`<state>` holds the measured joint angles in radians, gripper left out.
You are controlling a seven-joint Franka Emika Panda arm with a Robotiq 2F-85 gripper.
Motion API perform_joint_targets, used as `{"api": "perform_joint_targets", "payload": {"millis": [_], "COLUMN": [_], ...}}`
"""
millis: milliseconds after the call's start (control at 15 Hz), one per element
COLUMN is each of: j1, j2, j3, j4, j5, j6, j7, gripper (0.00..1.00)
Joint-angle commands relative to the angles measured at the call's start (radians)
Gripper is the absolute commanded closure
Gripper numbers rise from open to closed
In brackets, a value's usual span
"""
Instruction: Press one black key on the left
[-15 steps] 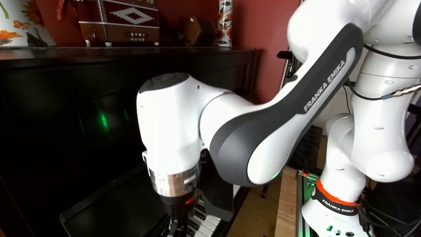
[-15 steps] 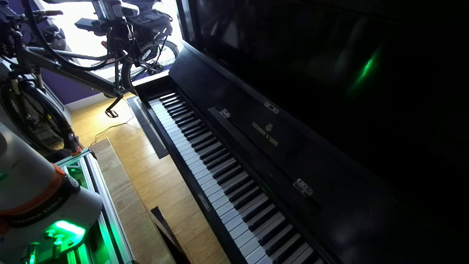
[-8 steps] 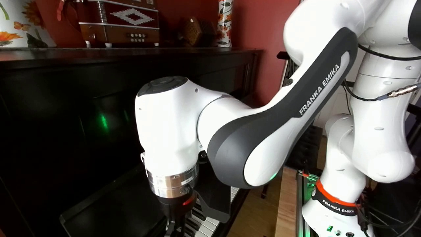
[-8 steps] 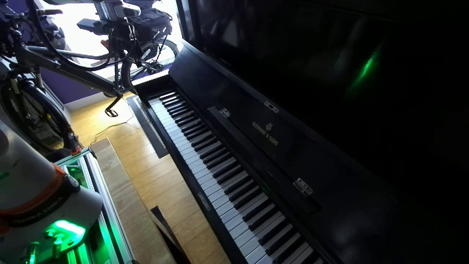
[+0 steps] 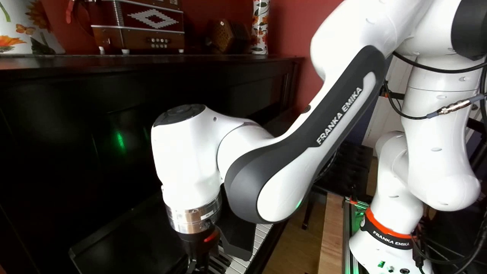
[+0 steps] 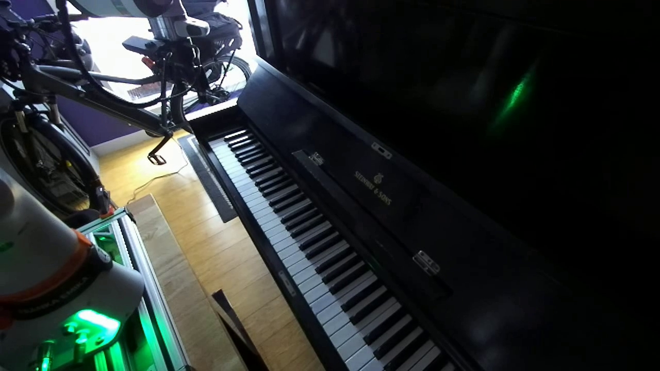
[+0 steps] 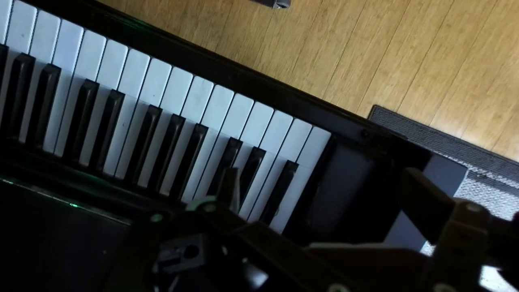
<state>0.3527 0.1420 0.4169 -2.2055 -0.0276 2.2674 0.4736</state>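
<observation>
The piano's black keys show in the wrist view, with a single black key (image 7: pixel 279 192) nearest the end of the keyboard and a pair (image 7: pixel 252 172) beside it. My gripper (image 7: pixel 324 180) is open and empty. One finger (image 7: pixel 229 184) overlaps the pair of black keys; the other finger (image 7: pixel 425 198) overlaps the area beyond the keyboard's end. I cannot tell the exact height over the keys. In an exterior view the dark gripper hangs near the far end of the keyboard (image 6: pixel 289 216). In the other view its lower part (image 5: pixel 198 264) is cut off by the frame's bottom.
The black piano front panel (image 6: pixel 438 129) rises behind the keys, with the folded lid (image 6: pixel 340 139) below it. The end block (image 7: pixel 340 182) borders the last key. A bicycle (image 6: pixel 103 98) stands beyond the piano. A wooden board (image 6: pixel 170 268) lies beside the robot base (image 5: pixel 388 243).
The arm has come lower and swung toward the keyboard. In an exterior view the gripper has moved right and down, nearer the far end of the piano. The keys look unchanged.
</observation>
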Motion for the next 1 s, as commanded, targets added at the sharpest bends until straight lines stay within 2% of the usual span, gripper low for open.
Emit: {"api": "perform_joint_targets", "payload": {"millis": [0,67,600,733,933], "j1": [0.026,0.03,0.085,0.098,0.116], "j2": [0.114,0.139,0.283,0.311,0.344], "j3": [-0.05,-0.064,-0.15,-0.169,-0.199], "j4": [0.04,0.046,0.11,0.125,0.142], "j5": [-0.013,-0.027,-0.086,-0.1,-0.112], "j6": [0.049,0.057,0.167,0.199,0.214], "j7": [-0.019,-0.021,-0.034,-0.037,-0.031], "gripper": [0.06,0.26,0.89,1.0,1.0]}}
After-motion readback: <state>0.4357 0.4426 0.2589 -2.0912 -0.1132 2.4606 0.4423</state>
